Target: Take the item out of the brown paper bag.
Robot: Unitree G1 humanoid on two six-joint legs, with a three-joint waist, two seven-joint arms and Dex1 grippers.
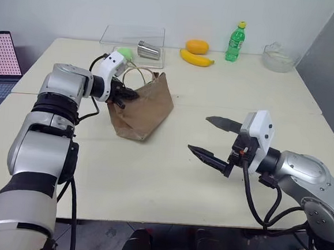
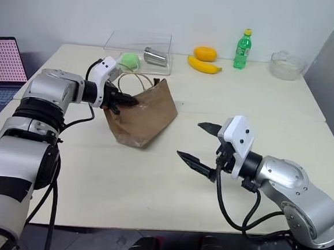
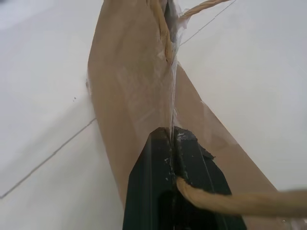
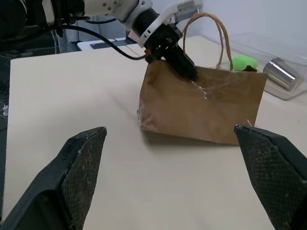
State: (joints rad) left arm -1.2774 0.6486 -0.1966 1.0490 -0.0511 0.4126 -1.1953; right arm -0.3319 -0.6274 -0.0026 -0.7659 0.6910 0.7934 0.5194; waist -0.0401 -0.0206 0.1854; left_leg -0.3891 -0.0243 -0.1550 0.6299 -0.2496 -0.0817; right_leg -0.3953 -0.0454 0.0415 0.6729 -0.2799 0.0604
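From the head views, the small brown kraft paper bag [image 1: 142, 108] with thin beige twisted-cord handles stands on the pale desk [image 1: 168, 177] toward its far left corner, and the left pincer [image 1: 125, 95] is clamped shut on the bag's upper rim, while the right pincer [image 1: 215, 140] hangs wide and empty over the desk's near right part. The left wrist view has its black fingers [image 3: 158, 182] pinching thin, creasing paper, so the bag looks light and floppy; hold the rim gently. In the right wrist view the bag's mouth is pinched only at the pincer and something dark peeks over the rim at its other end.
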